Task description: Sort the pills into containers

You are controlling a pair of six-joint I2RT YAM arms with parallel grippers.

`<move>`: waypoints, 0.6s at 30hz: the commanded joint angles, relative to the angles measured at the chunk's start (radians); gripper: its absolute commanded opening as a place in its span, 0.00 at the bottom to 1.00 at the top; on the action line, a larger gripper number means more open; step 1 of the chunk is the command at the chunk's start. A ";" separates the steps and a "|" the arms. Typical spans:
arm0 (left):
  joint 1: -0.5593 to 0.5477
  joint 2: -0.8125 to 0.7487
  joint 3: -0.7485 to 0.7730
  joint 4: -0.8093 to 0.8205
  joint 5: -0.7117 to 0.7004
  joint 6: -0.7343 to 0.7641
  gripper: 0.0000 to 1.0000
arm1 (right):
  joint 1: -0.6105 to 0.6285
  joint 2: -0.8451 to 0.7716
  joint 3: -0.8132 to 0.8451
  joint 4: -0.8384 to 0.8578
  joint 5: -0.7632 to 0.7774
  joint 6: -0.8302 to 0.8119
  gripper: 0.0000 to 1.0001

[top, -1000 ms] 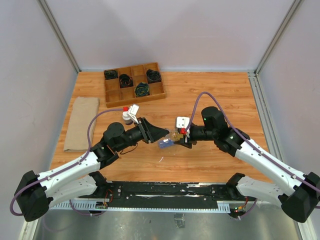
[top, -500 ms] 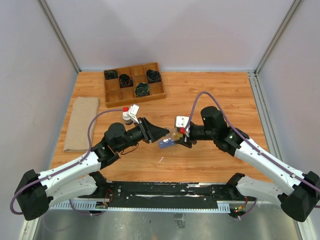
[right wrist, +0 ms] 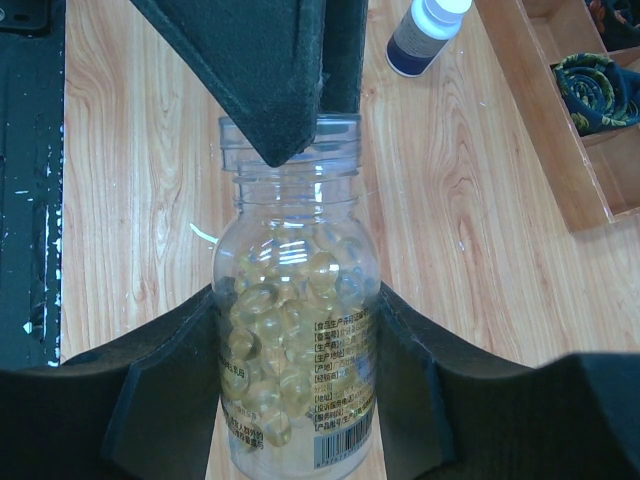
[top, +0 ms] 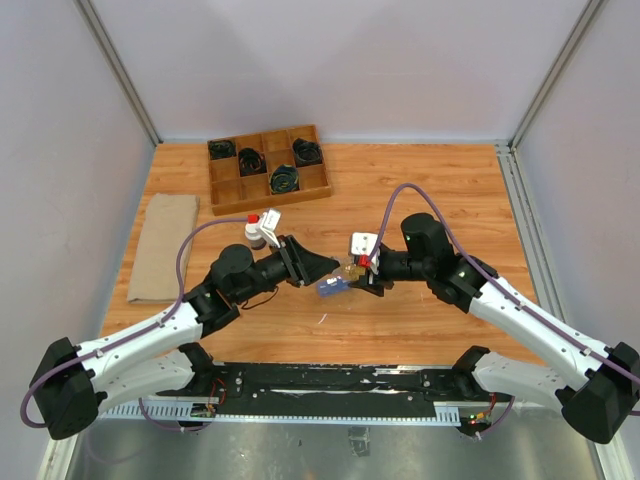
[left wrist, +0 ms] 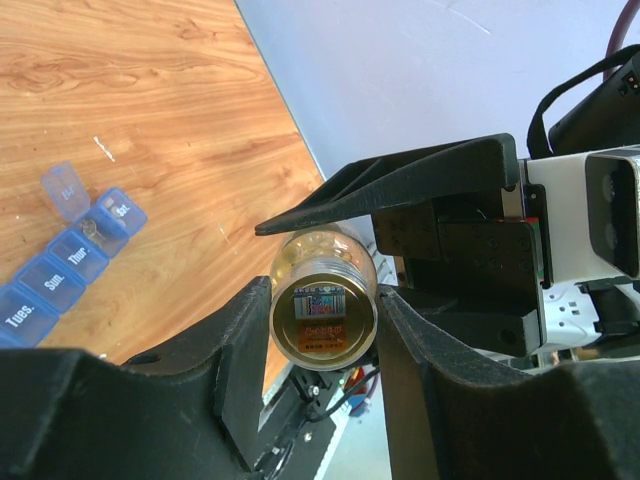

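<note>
From above we make out only an amber speck where the two hands meet at mid-frame. The right wrist view shows the vial (right wrist: pixel 290 190) uncapped and the pills (right wrist: pixel 285 330) heaped in its lower half, with the right hand (right wrist: pixel 295 300) pinching its body. The left wrist view shows the left hand (left wrist: pixel 322 298) closed on its mouth end. It also shows the organizer (left wrist: pixel 60 270) on the worktop (left wrist: pixel 180 120) at lower left, one lid up. The brown bottle (top: pixel 256 230) and tray (top: pixel 268 168) sit close together, upper left. Since a second ago the right arm has edged slightly left.
</note>
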 commanded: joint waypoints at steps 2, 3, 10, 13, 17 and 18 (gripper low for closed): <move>-0.011 -0.005 0.033 -0.048 -0.002 0.033 0.31 | -0.003 -0.012 0.032 0.030 -0.028 0.003 0.07; -0.011 0.001 0.032 -0.037 0.006 0.030 0.31 | -0.002 -0.011 0.032 0.029 -0.033 0.003 0.08; -0.011 0.033 0.024 0.026 0.036 -0.005 0.31 | 0.002 0.002 0.030 0.027 -0.040 0.003 0.07; -0.011 0.022 0.008 0.065 0.041 -0.028 0.31 | 0.005 0.008 0.030 0.027 -0.035 0.003 0.07; -0.011 0.028 0.005 0.064 0.050 -0.028 0.31 | 0.007 0.003 0.032 0.027 -0.037 0.005 0.07; -0.011 0.031 0.003 0.061 0.048 -0.026 0.31 | 0.007 0.001 0.031 0.029 -0.038 0.009 0.07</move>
